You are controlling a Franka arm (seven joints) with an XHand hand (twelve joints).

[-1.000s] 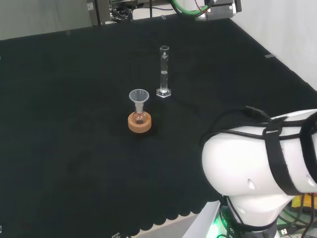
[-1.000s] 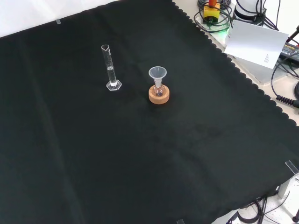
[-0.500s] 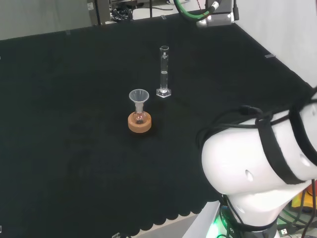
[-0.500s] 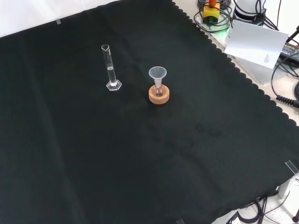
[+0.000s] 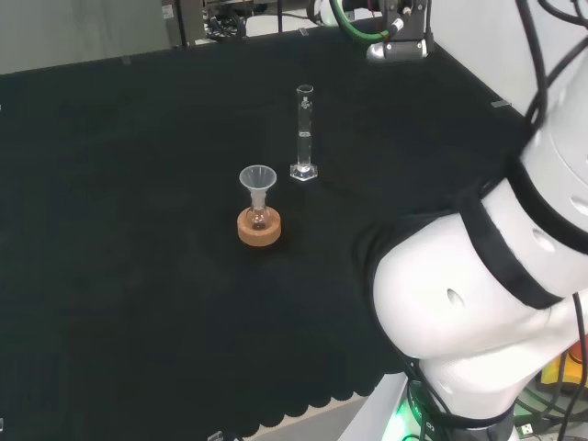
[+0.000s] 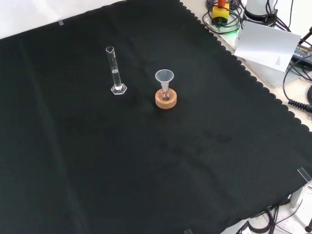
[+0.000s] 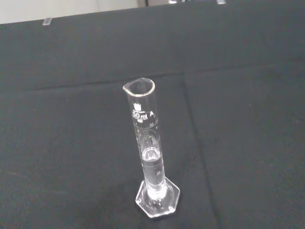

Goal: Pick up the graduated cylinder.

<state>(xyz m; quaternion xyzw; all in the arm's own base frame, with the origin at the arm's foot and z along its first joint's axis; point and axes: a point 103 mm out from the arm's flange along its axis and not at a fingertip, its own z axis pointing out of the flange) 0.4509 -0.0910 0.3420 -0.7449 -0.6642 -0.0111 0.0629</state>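
The graduated cylinder [image 5: 304,133] is a slim clear glass tube on a hexagonal foot. It stands upright on the black cloth, near the middle of the far half in the head view. In the front view the cylinder [image 6: 114,70] stands at the upper left, with nothing touching it. The wrist view looks at the cylinder [image 7: 148,152] from close by and a little above. A short column of clear liquid fills its lower part, and its spout lip is at the top.
A small flask with a clear funnel in its neck sits on a cork ring [image 5: 259,227], just nearer than the cylinder in the head view and to its right in the front view [image 6: 165,99]. The arm's white links [image 5: 478,303] fill the head view's right. The cloth's scalloped edge [image 6: 253,80] runs past cables and paper.
The arm's white links have swung upward at the head view's right, and the grey part with the green cable at the top has come slightly lower. The cylinder and flask have stayed put.
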